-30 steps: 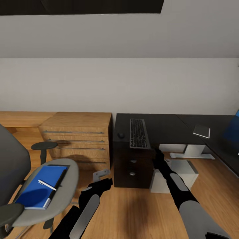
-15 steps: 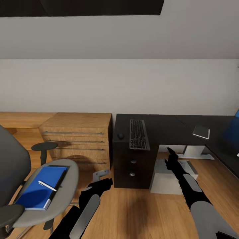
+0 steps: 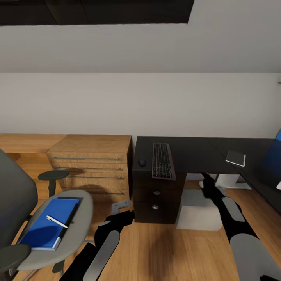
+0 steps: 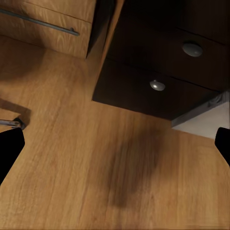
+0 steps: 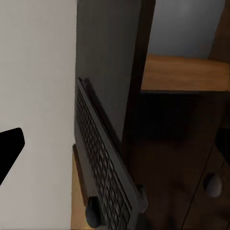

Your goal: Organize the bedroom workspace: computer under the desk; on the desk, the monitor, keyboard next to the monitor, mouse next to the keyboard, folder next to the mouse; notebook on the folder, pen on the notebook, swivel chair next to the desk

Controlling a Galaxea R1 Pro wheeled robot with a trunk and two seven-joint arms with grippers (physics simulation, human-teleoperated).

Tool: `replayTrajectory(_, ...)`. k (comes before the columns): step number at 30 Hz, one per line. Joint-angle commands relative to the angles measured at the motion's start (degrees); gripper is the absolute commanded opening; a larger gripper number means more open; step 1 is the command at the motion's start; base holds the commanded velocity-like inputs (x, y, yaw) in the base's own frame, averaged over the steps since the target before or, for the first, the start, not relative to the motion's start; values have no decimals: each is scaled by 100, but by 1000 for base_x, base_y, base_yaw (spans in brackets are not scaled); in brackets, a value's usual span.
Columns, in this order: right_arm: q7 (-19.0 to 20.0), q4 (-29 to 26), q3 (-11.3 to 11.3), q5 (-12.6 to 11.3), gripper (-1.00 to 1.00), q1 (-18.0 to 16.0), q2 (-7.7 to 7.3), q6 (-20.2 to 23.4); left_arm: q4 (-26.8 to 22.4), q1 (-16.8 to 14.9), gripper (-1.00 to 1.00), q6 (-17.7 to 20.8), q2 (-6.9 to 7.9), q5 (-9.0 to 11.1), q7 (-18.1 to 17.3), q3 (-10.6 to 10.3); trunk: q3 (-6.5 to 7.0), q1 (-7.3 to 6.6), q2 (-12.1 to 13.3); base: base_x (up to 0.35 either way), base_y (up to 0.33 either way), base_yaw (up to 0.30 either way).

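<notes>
The keyboard (image 3: pixel 162 160) and the dark mouse (image 3: pixel 142 162) lie on the left end of the black desk (image 3: pixel 191 148). A small dark grey notebook (image 3: pixel 235 158) lies farther right on it. Under the desktop stands the pale grey computer (image 3: pixel 197 212). On the swivel chair (image 3: pixel 74 218) at the lower left lies the blue folder (image 3: pixel 47 224) with the white pen (image 3: pixel 56 221) on top. My right gripper (image 3: pixel 206 180) is open, below the desk's front edge above the computer; its wrist view shows the keyboard (image 5: pixel 103 177) edge-on. My left gripper (image 3: pixel 121 208) hangs open and empty over the floor. The monitor is partly in view at the right edge.
An oak dresser (image 3: pixel 93 164) with bar handles stands against the wall between the chair and the desk. The desk's dark drawers (image 4: pixel 158 86) with round knobs face me. A blue shape (image 3: pixel 275 156) is cut off at the right edge. Oak floor (image 3: pixel 156 249) lies open in front.
My right arm has swung right, from the desk edge just below the keyboard to the space under the desktop above the computer. The view has tilted slightly. The left arm has not moved.
</notes>
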Motion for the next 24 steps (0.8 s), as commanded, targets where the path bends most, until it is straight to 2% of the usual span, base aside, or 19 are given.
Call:
replayTrajectory(1, -254, -112, -14, 139, 100, -2, 7, 28, -4, -5, 100, 9, 1, 44, 53, -42, 13, -23, 39, 0, 0, 0)
replayTrajectory(2, -347, -151, -13, 244, 100, -2, 11, 27, -3, -5, 100, 9, 1, 43, 55, -54, 31, -45, 79, 0, 0, 0)
replayTrajectory(3, -499, -212, -12, 469, 100, -1, 19, 28, -2, -5, 100, 9, -1, 43, 56, -72, 49, -67, 119, 0, 0, 0)
replayTrajectory(6, -643, -305, -7, 822, 100, -1, 32, 30, -1, -5, 100, 9, 0, 43, 58, -88, 102, -133, 239, 0, 0, 0)
replayTrajectory(7, -724, -360, -1, 1072, 100, -1, 39, 34, 3, -5, 100, 9, 0, 43, 59, -94, 120, -155, 279, 0, 0, 0)
replayTrajectory(11, -904, -438, 72, 1646, 100, -1, 38, 61, 10, -5, 100, 12, -1, 43, 59, -106, 192, -243, 440, 0, 0, 0)
replayTrajectory(12, -990, -482, 179, 1960, 100, -1, 25, 91, 21, -5, 100, 18, -3, 48, 59, -115, 210, -265, 480, 0, 0, 0)
replayTrajectory(13, -1030, -518, 251, 2118, 100, -1, 20, 117, 27, -5, 100, 23, -4, 50, 59, -118, 228, -286, 520, 0, 0, 0)
replayTrajectory(14, -1101, -618, 416, 2436, 100, -1, 9, 194, 45, -5, 100, 31, -6, 54, 64, -122, 246, -308, 560, 0, 0, 0)
replayTrajectory(15, -1207, -800, 642, 2882, 100, -1, -1, 398, 109, -5, 100, 51, -9, 60, 70, -120, 264, -330, 600, 0, 0, 0)
replayTrajectory(17, -1288, -921, 742, 3152, 100, -1, -4, 619, 187, -5, 100, 71, -28, 66, 61, -116, 300, -374, 680, 0, 0, 0)
replayTrajectory(18, -1357, -1023, 802, 3379, 100, -1, -6, 893, 307, -2, 100, 98, -67, 74, 43, -107, 318, -396, 720, 0, 0, 0)
replayTrajectory(21, -1399, -1184, 841, 3590, 100, -1, -9, 1275, 578, 1, 100, 181, -138, 80, 16, -92, 372, -462, 841, 0, 0, 0)
replayTrajectory(24, -1414, -1444, 872, 3751, 100, 6, 18, 1650, 1111, -4, 100, 476, -219, 97, -13, -54, 426, -528, 961, 0, 0, 0)
